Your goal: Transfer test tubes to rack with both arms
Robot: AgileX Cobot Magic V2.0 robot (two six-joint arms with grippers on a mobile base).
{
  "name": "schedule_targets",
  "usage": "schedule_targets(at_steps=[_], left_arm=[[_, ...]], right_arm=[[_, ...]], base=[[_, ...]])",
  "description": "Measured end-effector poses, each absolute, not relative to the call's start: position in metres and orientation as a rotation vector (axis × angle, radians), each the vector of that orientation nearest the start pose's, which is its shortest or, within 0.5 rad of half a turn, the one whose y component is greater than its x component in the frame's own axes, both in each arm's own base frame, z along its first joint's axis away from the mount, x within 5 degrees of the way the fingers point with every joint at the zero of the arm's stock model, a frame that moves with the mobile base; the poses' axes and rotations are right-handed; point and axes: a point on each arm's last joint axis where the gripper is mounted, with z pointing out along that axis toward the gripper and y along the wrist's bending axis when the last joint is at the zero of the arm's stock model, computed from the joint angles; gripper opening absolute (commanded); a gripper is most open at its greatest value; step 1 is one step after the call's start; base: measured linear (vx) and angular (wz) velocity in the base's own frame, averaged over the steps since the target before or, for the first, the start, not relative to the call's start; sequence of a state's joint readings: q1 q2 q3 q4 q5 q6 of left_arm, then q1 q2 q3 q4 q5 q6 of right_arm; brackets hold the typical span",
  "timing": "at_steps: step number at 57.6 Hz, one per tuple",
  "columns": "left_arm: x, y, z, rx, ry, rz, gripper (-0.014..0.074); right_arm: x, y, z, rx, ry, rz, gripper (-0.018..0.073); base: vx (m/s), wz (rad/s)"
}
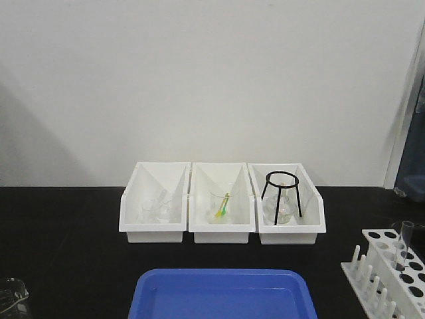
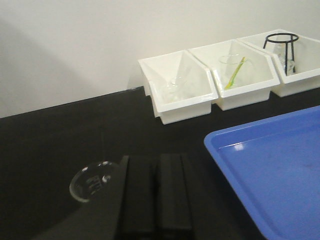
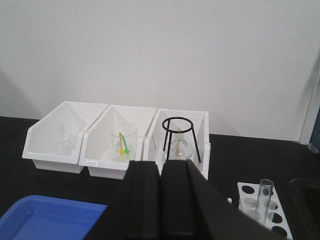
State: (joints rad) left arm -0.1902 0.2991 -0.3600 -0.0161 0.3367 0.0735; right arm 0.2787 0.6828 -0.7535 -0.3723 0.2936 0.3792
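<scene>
The white rack (image 1: pixel 392 269) stands at the table's right front corner, also seen low right in the right wrist view as rack (image 3: pixel 250 202). One clear test tube (image 1: pixel 404 240) stands upright in a rack hole; the same test tube (image 3: pixel 264 197) shows from the right wrist. My left gripper (image 2: pixel 159 165) is shut with nothing between its jaws, hovering over the black table beside the blue tray. My right gripper (image 3: pixel 161 167) is shut and empty too, left of the rack. Neither arm appears in the front view.
Three white bins (image 1: pixel 222 226) line the back, holding glassware, green and yellow droppers (image 1: pixel 223 206) and a black tripod stand (image 1: pixel 282 193). A blue tray (image 1: pixel 222 296) lies at front centre. A wide clear beaker (image 2: pixel 90 181) stands left of my left gripper.
</scene>
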Motion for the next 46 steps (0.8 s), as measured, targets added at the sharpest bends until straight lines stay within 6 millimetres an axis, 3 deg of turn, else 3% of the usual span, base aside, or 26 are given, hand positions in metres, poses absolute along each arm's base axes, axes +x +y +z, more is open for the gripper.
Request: schedule_targets(at_steps=[8, 18, 27, 46], left_arm=[[0.050, -0.007, 0.232, 0.158, 1.696, -0.066, -0.0015], [0.055, -0.006, 0.185, 0.064, 1.752, -0.114, -0.0015], [0.056, -0.006, 0.191, 0.036, 1.650, -0.133, -0.0015], [0.056, -0.006, 0.191, 0.023, 1.649, -0.145, -0.0015]], right_arm=[[0.137, 0.029, 0.382, -0.138, 1.683, 0.136, -0.0008], [0.136, 0.029, 0.382, -0.137, 1.685, 0.135, -0.0008], [0.136, 0.029, 0.381, -0.136, 1.689, 0.134, -0.0008], [0.136, 0.029, 0.381, -0.136, 1.689, 0.134, -0.0008]], base=[[0.00, 0.00], [0.00, 0.01], [0.00, 0.00], [0.00, 0.00]])
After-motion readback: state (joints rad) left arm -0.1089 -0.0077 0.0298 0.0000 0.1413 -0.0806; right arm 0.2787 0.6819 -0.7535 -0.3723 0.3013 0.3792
